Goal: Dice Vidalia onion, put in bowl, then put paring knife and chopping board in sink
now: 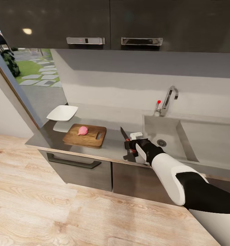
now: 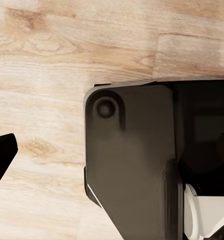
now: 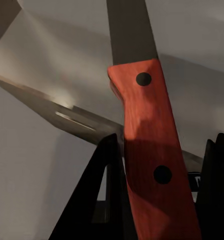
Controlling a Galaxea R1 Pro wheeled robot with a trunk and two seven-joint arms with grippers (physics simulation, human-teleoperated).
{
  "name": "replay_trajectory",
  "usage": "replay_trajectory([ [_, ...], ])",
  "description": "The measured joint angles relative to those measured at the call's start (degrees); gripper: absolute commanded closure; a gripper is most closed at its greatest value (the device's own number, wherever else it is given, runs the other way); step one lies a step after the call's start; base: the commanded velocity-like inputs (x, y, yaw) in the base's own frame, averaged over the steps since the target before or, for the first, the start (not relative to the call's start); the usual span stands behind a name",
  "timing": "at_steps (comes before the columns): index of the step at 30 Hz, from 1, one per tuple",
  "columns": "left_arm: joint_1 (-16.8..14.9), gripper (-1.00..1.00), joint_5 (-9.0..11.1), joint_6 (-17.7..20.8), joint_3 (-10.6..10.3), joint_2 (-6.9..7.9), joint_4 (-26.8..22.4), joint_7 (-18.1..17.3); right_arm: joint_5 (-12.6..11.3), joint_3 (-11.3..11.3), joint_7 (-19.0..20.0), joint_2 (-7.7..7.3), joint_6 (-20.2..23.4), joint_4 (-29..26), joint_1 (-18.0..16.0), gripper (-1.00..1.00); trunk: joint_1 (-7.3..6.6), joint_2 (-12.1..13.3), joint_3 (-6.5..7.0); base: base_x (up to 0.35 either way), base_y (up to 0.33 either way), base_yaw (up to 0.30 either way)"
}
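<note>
A pink onion (image 1: 82, 130) lies on the brown chopping board (image 1: 91, 139) on the grey countertop (image 1: 112, 145), left of the sink (image 1: 163, 132). The white bowl (image 1: 62, 113) stands behind the board near the counter's left end. My right gripper (image 1: 130, 146) hovers over the counter between board and sink, shut on the paring knife (image 1: 123, 133). The knife's dark blade points away from me. In the right wrist view its red-orange handle (image 3: 152, 150) sits between the black fingers (image 3: 108, 190). One fingertip (image 2: 2, 155) of my left gripper shows at the picture's edge, above the wooden floor.
A chrome faucet (image 1: 168, 100) with a red knob (image 1: 158, 101) stands behind the basin. Dark upper cabinets (image 1: 111, 24) hang overhead. A drawer with a bar handle (image 1: 74, 163) sits under the counter. The robot's dark base (image 2: 137, 165) is over the wooden floor (image 1: 60, 212).
</note>
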Motion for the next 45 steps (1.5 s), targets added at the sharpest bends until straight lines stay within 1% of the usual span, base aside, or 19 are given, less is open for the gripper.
replay_trajectory([
  [6,0.0,-1.00,0.0,0.0,0.0,-0.02,0.0,0.0,-0.4,-0.2,-0.1,0.00,0.2,0.6,0.1,1.00,0.01,0.0,0.43,0.000,0.000,0.000],
  [22,0.0,-1.00,0.0,0.0,0.0,-0.02,0.1,0.0,-0.4,-0.2,-0.2,0.00,0.2,0.6,0.0,1.00,0.01,0.0,1.86,-0.001,0.000,0.000],
  [35,0.0,-1.00,0.0,0.0,0.0,-0.02,0.1,0.0,-0.4,-0.2,-0.3,0.00,0.2,0.6,0.0,1.00,0.02,0.0,3.03,-0.167,0.109,0.000],
  [45,0.0,-1.00,0.0,0.0,0.0,0.02,0.1,0.0,-0.4,-0.2,-0.3,0.00,0.1,0.6,0.0,1.00,0.01,0.0,3.93,-0.020,0.020,0.000],
])
